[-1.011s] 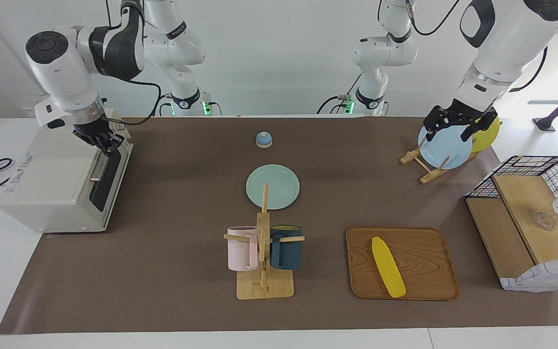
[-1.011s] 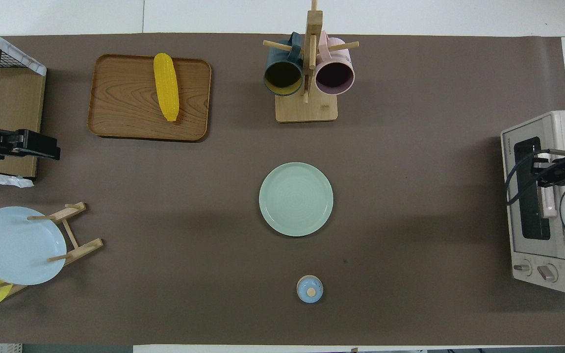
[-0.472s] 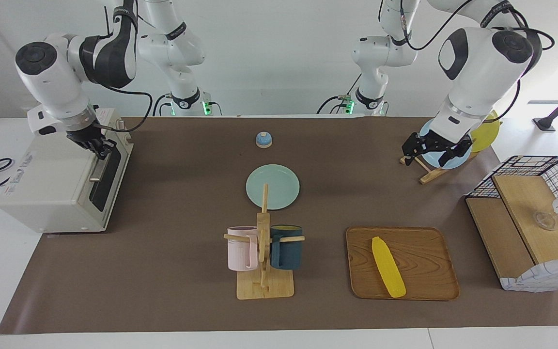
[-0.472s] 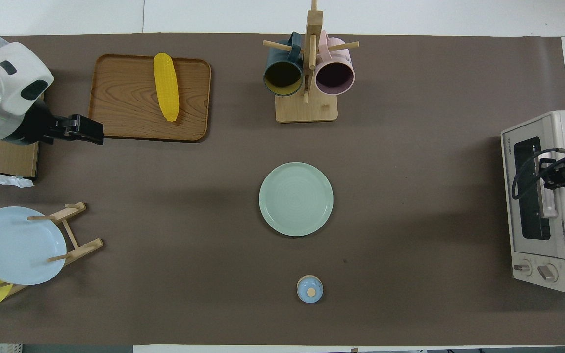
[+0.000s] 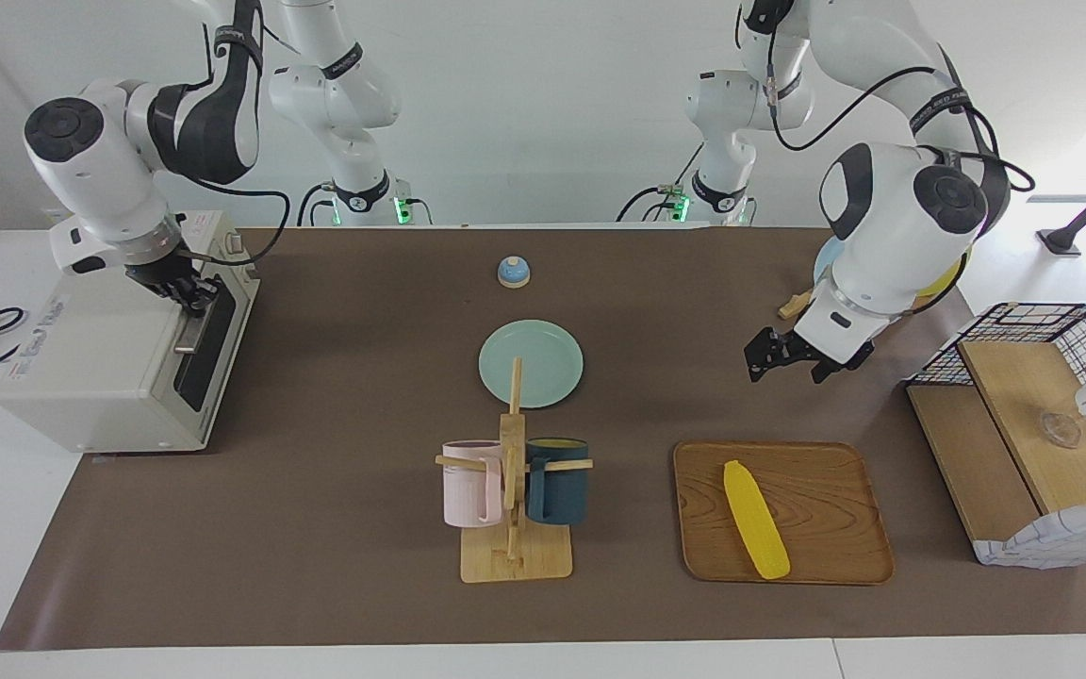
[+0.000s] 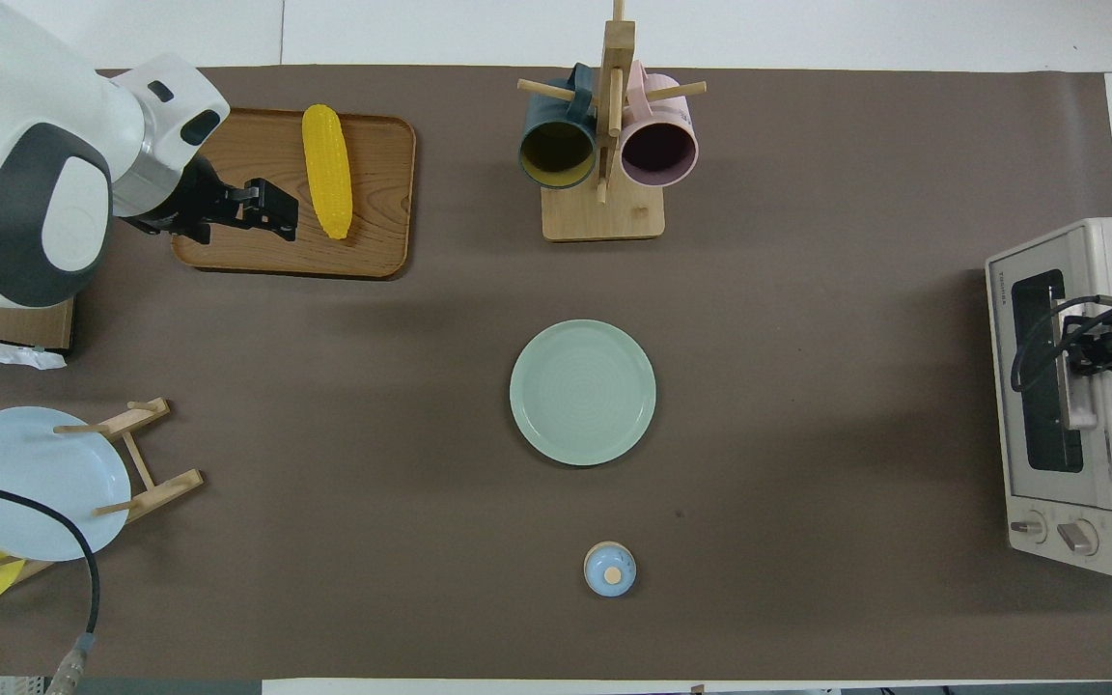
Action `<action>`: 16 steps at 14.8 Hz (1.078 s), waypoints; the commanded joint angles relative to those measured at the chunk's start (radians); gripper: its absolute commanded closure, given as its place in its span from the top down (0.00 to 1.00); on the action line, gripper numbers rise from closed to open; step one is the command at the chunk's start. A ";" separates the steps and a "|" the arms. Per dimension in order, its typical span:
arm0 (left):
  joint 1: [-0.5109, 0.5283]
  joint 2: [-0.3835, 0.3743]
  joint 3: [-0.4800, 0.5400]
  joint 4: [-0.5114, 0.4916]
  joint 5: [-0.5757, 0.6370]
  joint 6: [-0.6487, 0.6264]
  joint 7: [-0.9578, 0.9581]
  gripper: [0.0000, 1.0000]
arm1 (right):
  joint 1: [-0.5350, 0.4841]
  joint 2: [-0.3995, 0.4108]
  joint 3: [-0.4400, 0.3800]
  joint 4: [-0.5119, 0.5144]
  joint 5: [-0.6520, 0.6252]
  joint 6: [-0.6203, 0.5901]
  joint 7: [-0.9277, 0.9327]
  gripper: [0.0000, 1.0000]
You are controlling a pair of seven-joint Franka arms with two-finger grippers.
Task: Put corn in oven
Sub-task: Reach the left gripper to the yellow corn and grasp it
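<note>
Both arms: glossy white shells with rounded joint housings, dark grey/black panels inset on the bulky wrist segments, black bands at the joints (small lettering on them, unreadable). Left gripper and right gripper are all-black linkages below a white flange. Black cables loop loosely along each arm toward the wrist. Green lights glow at both bases.

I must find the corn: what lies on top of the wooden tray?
Only the corn lies on the wooden tray. In the overhead view the raised left gripper covers one edge.
</note>
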 commanded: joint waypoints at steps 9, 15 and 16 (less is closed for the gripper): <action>-0.065 0.382 0.078 0.380 -0.008 0.041 -0.043 1.00 | 0.007 -0.004 0.009 -0.015 0.006 0.017 -0.007 0.00; -0.086 0.428 0.086 0.380 -0.020 0.117 -0.045 1.00 | 0.005 -0.004 0.010 -0.023 0.026 0.017 -0.009 0.00; -0.086 0.444 0.087 0.382 -0.023 0.131 -0.045 1.00 | 0.005 -0.002 0.009 -0.023 0.040 0.018 -0.009 0.00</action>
